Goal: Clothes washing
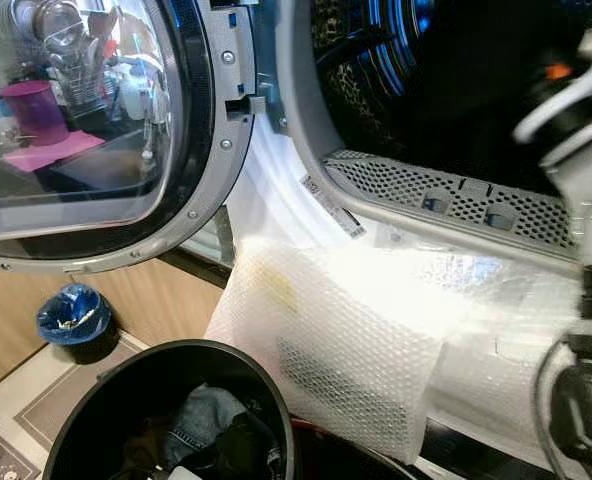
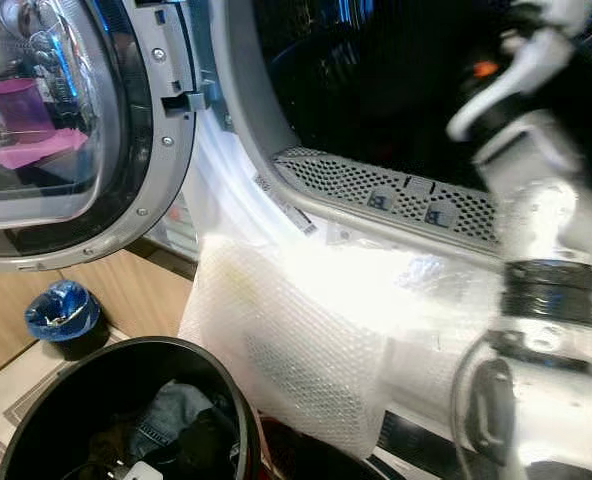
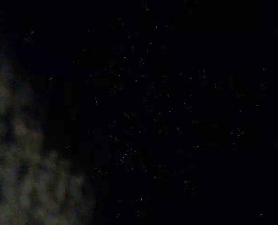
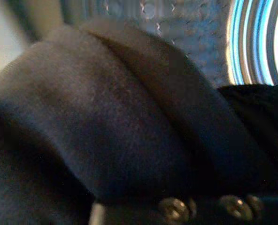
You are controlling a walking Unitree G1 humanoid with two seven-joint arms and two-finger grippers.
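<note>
The right arm reached into the drum by dark cloth; I couldn't tell the tool's grip, so clothes might fall out.

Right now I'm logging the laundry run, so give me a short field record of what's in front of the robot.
machine door: open, swung to the robot's left
drum: dark inside
right arm: reaching into the drum
garment: dark fabric, close before the right wrist camera
basket: black, holding clothes, below the door
bubble wrap: draped over the machine's front
left wrist view: too dark to read
</note>
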